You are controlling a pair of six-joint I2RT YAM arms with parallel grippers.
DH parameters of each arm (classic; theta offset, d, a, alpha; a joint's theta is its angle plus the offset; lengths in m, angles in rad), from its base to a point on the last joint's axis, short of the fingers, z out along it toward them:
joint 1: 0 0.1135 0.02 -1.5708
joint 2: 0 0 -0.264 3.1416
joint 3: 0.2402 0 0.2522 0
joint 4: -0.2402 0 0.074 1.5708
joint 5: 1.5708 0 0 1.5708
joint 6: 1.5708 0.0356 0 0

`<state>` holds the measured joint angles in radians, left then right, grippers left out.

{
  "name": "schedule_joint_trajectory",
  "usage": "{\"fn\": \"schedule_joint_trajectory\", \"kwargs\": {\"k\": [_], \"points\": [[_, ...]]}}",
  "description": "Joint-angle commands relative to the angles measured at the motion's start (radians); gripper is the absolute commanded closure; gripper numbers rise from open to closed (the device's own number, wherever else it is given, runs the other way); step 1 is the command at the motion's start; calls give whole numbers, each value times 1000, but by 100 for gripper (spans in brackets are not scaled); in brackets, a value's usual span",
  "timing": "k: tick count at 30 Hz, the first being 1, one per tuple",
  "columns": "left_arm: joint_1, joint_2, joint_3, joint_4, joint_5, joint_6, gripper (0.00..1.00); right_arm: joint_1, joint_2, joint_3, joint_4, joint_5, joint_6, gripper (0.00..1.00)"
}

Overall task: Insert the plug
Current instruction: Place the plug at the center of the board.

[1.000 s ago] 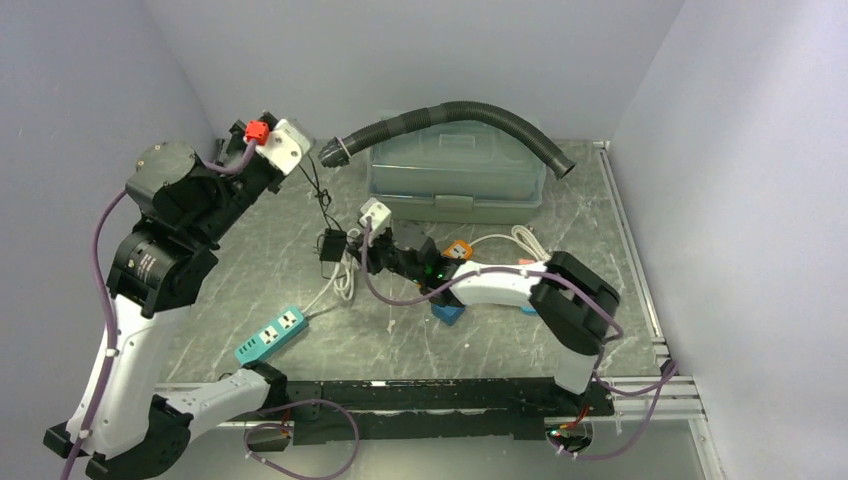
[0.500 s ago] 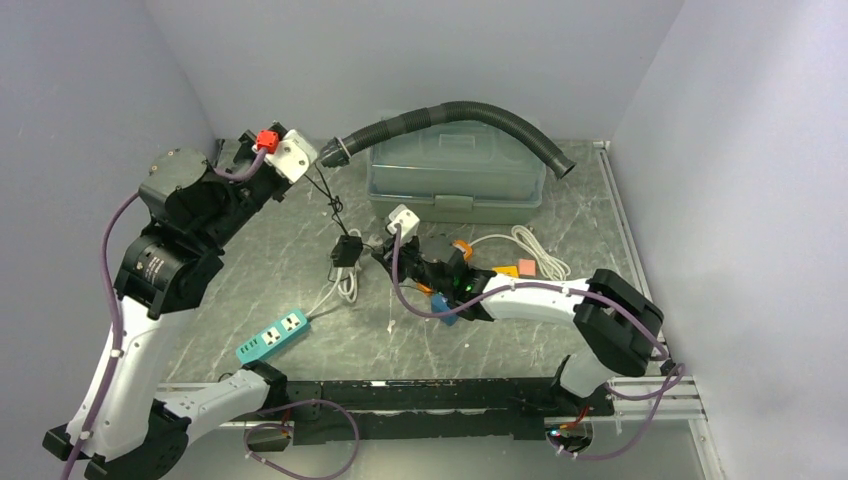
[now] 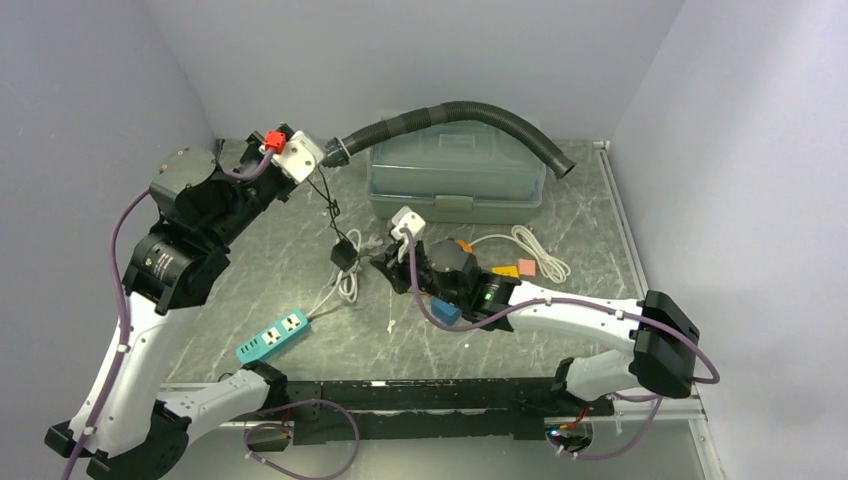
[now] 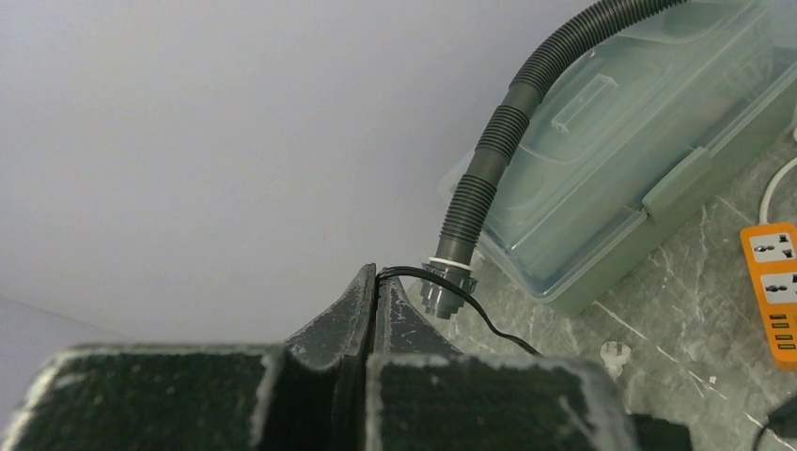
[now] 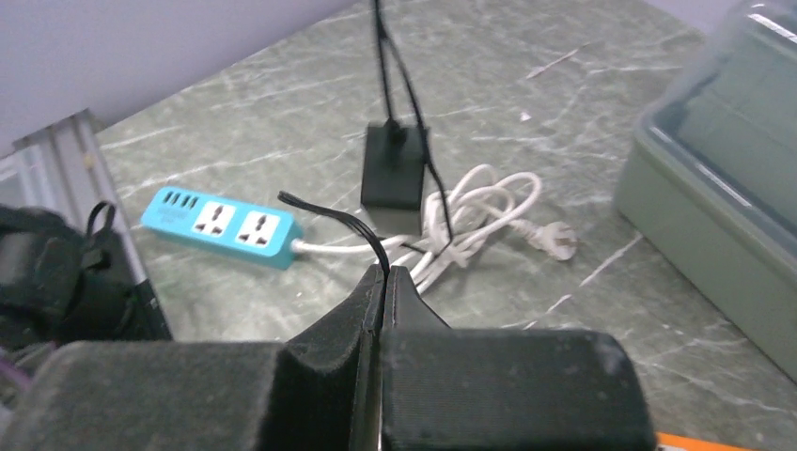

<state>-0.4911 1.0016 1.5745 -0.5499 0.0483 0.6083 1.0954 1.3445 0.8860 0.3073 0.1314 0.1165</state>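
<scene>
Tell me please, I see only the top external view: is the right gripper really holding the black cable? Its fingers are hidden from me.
Observer: Yes. In the right wrist view the right gripper is shut on the thin black cable, pinched at its very tip.
Operator: And the left gripper?
Observer: The left gripper is shut too; its wrist view shows a black cord coming out at its tip.
Operator: What is the orange thing near the right gripper?
Observer: An orange power strip; the left wrist view shows two sockets on it, both empty.
</scene>
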Motion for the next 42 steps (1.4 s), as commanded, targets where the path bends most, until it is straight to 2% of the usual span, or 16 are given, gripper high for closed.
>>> {"fn": "schedule_joint_trajectory", "kwargs": {"k": [1,7,11,16,21,24,25,28,29,30,37,42], "points": [[3,3,16,75,40,-26,100,38,9,65,-68,28,1,100],[3,9,46,26,111,-64,100,38,65,223,-109,8,-85,100],[3,22,57,44,70,-71,100,59,96,313,-138,-44,-101,100],[4,29,57,102,39,-70,100,158,184,380,-174,-68,-107,100],[3,32,57,172,-28,-29,100,207,221,294,-183,-78,-72,100],[3,30,62,180,-35,-14,100,207,201,208,-205,-23,-57,100],[3,28,62,180,-31,-10,100,207,192,183,-217,3,-53,90],[3,35,85,178,-15,-11,100,204,149,124,-243,65,-41,35],[3,42,100,176,-11,-14,100,202,130,109,-243,76,-37,24],[3,49,125,173,-7,-15,100,194,110,98,-236,78,-34,18],[4,91,247,155,17,-19,100,9,-24,66,-172,-32,6,16],[3,96,272,149,25,-25,100,-29,59,108,-114,-39,-5,22]]}}
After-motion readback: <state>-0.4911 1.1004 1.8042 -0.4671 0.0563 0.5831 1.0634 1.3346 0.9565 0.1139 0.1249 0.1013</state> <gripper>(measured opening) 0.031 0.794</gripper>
